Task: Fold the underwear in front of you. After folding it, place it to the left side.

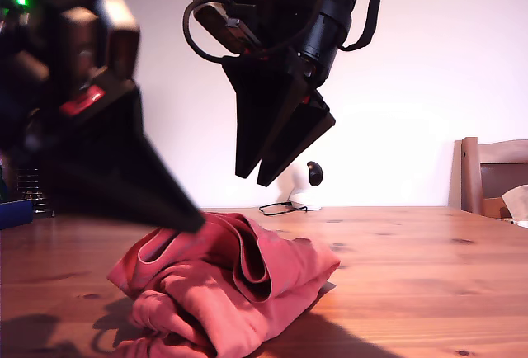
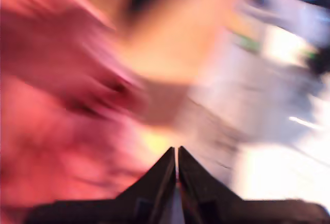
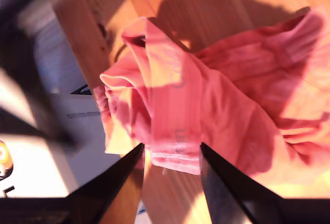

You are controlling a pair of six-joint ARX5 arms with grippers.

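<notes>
One crumpled coral underwear, soft folds, stitched hems; wooden table.

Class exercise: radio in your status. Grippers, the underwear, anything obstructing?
My first gripper shut, empty, view blurred. My second gripper open above the underwear. Underwear bunched on the table, not neatly folded. Nothing seen in the way.

First wrist view is motion-smeared: the underwear is just a red blur, nothing behind it readable. Exterior view: the near arm is out of focus, cut by the frame edge, and hides part of the underwear; the chair is clipped at that view's right. In the second wrist view the garment runs off frame.
</notes>
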